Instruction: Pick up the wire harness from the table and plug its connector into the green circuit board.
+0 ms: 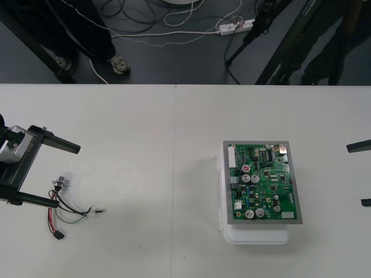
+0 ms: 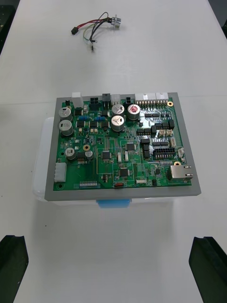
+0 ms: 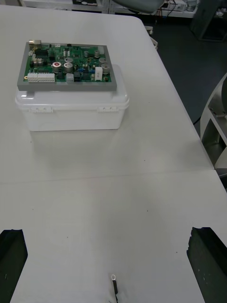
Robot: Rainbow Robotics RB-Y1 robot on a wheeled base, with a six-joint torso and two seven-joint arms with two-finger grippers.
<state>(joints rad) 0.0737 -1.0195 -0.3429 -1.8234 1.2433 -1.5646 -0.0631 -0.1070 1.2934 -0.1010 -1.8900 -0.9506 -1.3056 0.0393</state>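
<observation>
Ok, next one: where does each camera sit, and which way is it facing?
Front view: overhead, looking steeply down; green circuit board, wire harness, left gripper open by the harness, right gripper open at its side.
Right wrist view: on the right wrist, facing across the board toward the harness; right fingers wide apart.
Left wrist view: on the left wrist, facing the board from the opposite side; left fingers wide apart.
Shared: all three show the board; front and right wrist show the whole harness.

Slim black fingers, silver wrist.
</observation>
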